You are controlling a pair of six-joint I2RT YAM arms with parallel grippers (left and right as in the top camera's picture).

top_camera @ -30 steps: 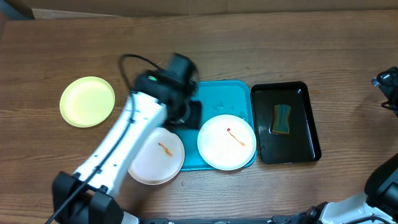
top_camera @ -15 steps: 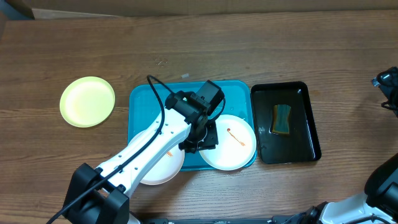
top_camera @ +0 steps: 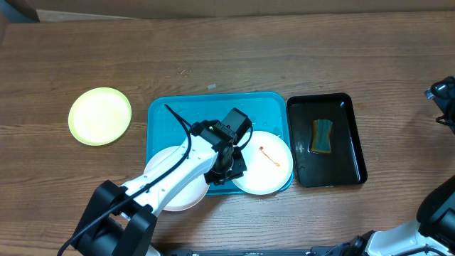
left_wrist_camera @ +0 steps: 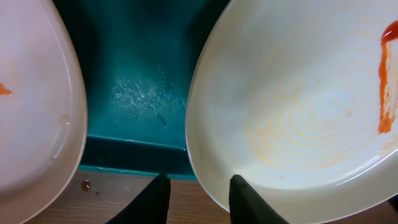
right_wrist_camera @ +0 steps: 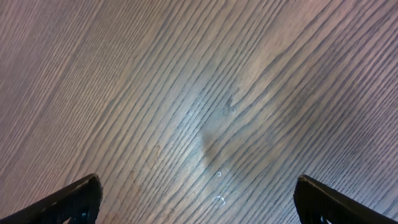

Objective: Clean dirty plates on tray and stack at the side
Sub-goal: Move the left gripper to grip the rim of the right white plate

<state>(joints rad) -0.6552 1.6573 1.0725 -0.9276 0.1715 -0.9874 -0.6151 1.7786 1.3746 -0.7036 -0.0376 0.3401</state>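
The turquoise tray (top_camera: 185, 114) carries two white plates. The right plate (top_camera: 266, 167) bears an orange-red smear (left_wrist_camera: 387, 93); the left plate (top_camera: 170, 192) overhangs the tray's front edge and is partly under my left arm. A pale yellow-green plate (top_camera: 100, 116) lies on the table at the far left. My left gripper (left_wrist_camera: 196, 200) sits low at the right plate's (left_wrist_camera: 298, 112) front-left rim. One finger is over the plate and the other over the wood, with a gap showing beside the rim. My right gripper (right_wrist_camera: 196, 199) hangs wide open over bare wood.
A black tray (top_camera: 352, 135) with dark water and a sponge (top_camera: 322, 136) stands just right of the turquoise tray. Part of the right arm (top_camera: 444, 96) shows at the table's right edge. Wet streaks mark the tray floor (left_wrist_camera: 137, 93).
My left arm has moved to the right plate's front-left rim and come lower. Its jaws have narrowed. The right arm has not moved.
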